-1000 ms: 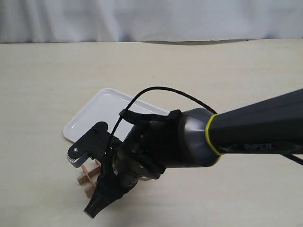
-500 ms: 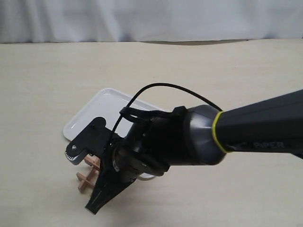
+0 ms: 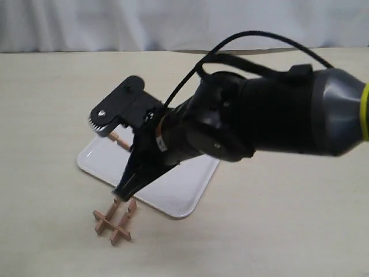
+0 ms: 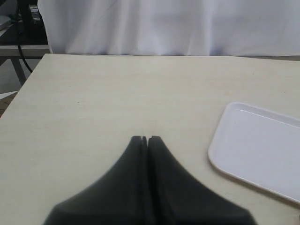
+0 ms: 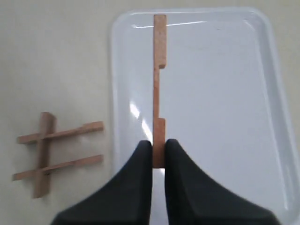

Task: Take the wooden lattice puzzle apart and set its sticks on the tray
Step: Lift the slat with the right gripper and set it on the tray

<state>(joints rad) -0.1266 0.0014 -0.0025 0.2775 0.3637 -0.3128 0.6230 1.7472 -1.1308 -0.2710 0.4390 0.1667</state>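
One stick (image 5: 159,89), clamped in right end effector (image 5: 158,146)

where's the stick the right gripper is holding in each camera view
Exterior view: left of centre, only a short reddish end of the held stick shows, against the tray; the rest is hidden.
Left wrist view: not in it.
Right wrist view: centre, edge-on, reaching out from the right gripper over the tray.
Shared landmark: the white tray, in all three.

Bulky dark-grey arm (image 3: 277,115) with a yellow ring (image 3: 363,112), looping black cable (image 3: 259,34) and tapered black gripper (image 3: 123,188).
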